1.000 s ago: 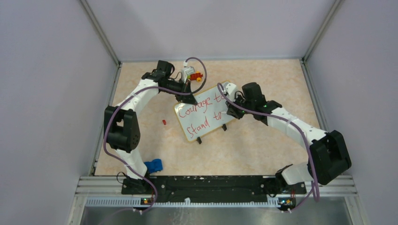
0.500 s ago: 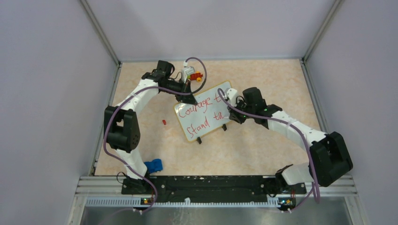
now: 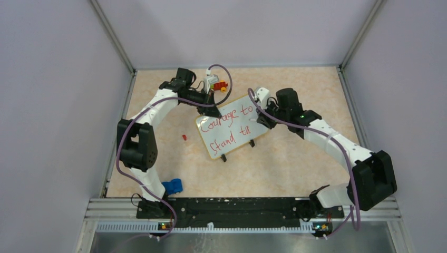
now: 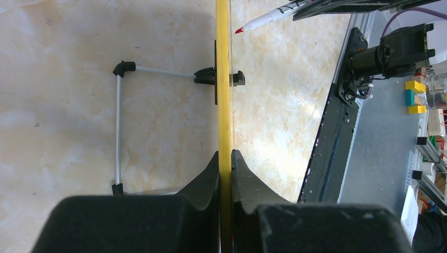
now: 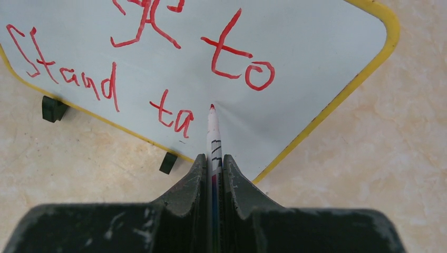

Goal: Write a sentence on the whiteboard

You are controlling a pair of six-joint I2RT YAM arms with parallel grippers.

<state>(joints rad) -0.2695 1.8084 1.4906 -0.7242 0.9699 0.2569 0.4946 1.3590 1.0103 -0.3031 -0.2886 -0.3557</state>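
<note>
The whiteboard point(image 3: 227, 129) stands tilted mid-table on small black feet, its rim yellow in the wrist views. Red marker words on it read "Courage to" and below "Stand ta" point(image 5: 171, 117). My left gripper point(image 3: 210, 109) is shut on the board's far top edge; in the left wrist view the fingers point(image 4: 225, 161) pinch the yellow rim point(image 4: 223, 79). My right gripper point(image 3: 263, 116) is shut on a white marker point(image 5: 213, 139). Its red tip sits at the board's surface just right of "ta". The same marker point(image 4: 266, 20) shows in the left wrist view.
A small red cap point(image 3: 184, 137) lies left of the board. A blue object point(image 3: 172, 185) rests by the left arm's base. Coloured blocks point(image 3: 217, 83) sit at the back. The board's wire stand point(image 4: 118, 105) shows behind it. Grey walls enclose the table.
My right gripper has moved up and slightly toward the back with the marker, uncovering "to" and the letters "ta" on the second line. The left arm and the board have stayed still.
</note>
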